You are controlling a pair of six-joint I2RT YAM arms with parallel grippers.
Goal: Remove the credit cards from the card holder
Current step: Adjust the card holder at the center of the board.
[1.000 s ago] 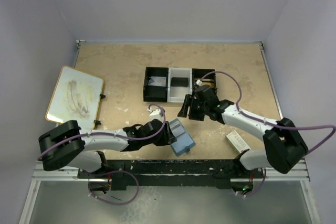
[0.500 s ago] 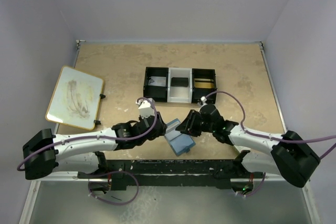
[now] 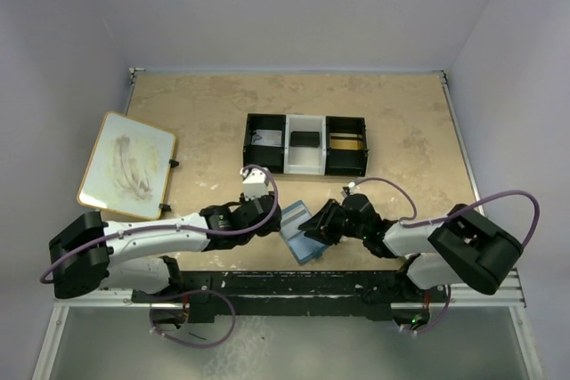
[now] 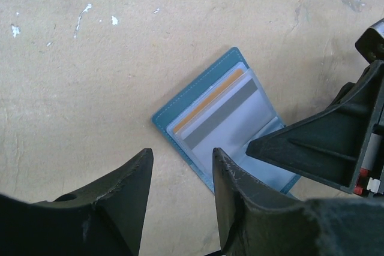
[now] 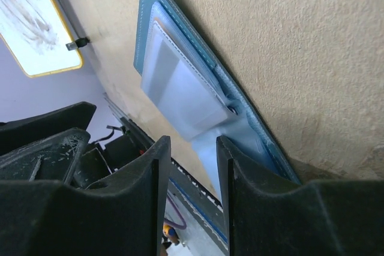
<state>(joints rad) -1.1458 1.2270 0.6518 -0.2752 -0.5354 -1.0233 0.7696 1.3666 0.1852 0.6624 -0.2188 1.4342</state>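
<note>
We see the wallet lying open on the table, low in the middle of the overhead view, between the two grippers. Both cards sit in its pockets. The gold card shows only a thin edge, and the grey-white card overlaps it.

The left arm stretches low from the lower left, forearm near the table, wrist pointing right at the wallet. The left gripper hangs by the wallet's far left corner with its jaws partway apart and nothing between them.

The right arm folds in from the lower right, forearm low, reaching left. The right gripper has its jaws partway apart, with one fingertip resting on the clear pocket. A pale inner flap rises between the jaws, but it is not pinched.

Higher in the overhead view, a black-and-white tray sits mid-table, and a whiteboard lies at the left.
</note>
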